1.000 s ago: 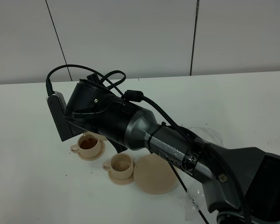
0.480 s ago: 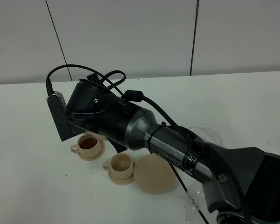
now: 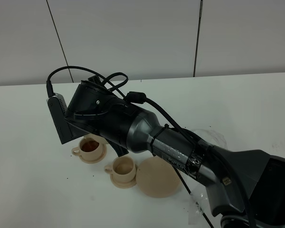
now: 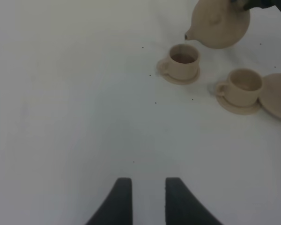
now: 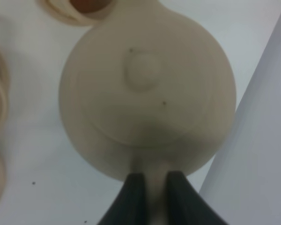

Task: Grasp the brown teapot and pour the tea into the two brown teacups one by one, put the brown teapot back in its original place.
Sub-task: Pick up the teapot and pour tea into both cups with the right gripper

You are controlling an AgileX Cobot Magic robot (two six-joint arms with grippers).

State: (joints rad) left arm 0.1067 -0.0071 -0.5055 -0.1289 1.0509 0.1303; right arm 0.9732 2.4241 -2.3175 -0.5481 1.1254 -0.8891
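– Over the far cup (image 4: 183, 61), see? The right hand (image 5: 150, 180) is clamped tight on the pot (image 4: 220, 26) handle, spout just above it.
– One poured, then?
– Looks so, there's tea in it. The near cup (image 4: 245, 86) looks empty. That's left, then back onto the bare big saucer (image 3: 156, 178).
– Count?
– One pot, two cups, two small saucers (image 4: 236, 108), one big. The left hand (image 4: 147, 187) hangs over the counter (image 4: 61, 93), slightly parted, empty.
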